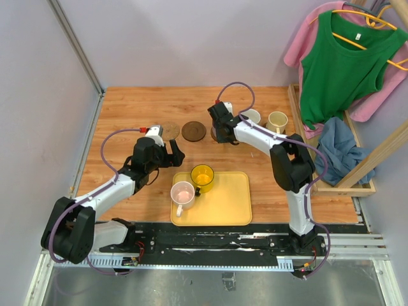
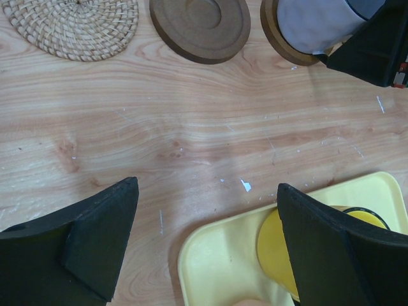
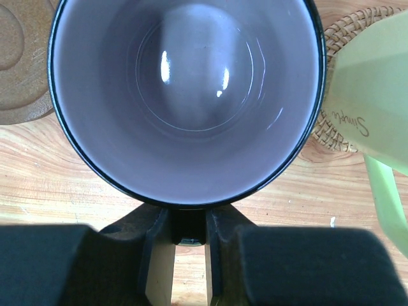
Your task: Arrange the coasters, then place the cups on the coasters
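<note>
Wooden tabletop: grey-purple cup, handle pinched in the right pincer, is judged seated on the coaster beneath; release is called for.

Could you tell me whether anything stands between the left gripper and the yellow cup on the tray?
Nothing visible does. The left gripper hangs open over the table by a corner of the tray; the yellow cup stands just inside that rim, close by. The pink cup sits off to the side.

From above, my right arm mostly hides the grey cup; the green cup is cut off at the wrist view's edge.
</note>
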Tool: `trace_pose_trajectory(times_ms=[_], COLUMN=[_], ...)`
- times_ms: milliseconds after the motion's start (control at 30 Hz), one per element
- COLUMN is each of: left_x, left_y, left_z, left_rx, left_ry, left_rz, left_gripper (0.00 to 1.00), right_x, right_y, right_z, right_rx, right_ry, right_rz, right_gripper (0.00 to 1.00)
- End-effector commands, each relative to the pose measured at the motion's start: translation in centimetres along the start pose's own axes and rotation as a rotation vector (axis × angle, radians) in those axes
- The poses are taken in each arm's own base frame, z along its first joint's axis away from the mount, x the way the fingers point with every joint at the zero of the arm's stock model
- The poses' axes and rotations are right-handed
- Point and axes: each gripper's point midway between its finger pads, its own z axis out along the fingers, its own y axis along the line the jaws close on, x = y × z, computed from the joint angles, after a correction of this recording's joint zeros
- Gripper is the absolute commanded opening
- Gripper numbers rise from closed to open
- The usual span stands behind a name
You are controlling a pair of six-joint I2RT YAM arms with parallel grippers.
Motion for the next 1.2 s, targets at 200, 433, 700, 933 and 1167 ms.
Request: trace_pose_trajectory(times_ms=[200, 433, 700, 933, 1167], left_x=[-0.9, -0.9, -1.0, -1.2, -1.4], left_y=[-0.4, -0.4, -0.5, -0.8, -0.9], left_z=[0.3, 0.3, 0.2, 0.1, -0.1], left_rx=[0.016, 0.019, 0.023, 0.032, 0.036], left_ry=[-0.018, -0.018, -0.017, -0.021, -0.028], left_rz=[-0.001, -0.004, -0.009, -0.011, -0.01], left_gripper=[0.93, 0.93, 0.93, 0.93, 0.93], right_x=[-2.1, -1.9, -1.4, -0.8, -0.6], right_y=[-0.4, -0.7, -0.5, 0.1, 1.0], right_z=[0.1, -0.1, -0.8, -1.7, -2.3], right_rx=[-0.013, -0.006, -0.036, -0.069, -0.086], right_ry=[-0.038, -0.031, -0.025, -0.012, -0.016], right_rz=[0.071, 0.071, 0.077, 0.075, 0.059], right_gripper=[0.51, 0.61, 0.59, 0.55, 0.54])
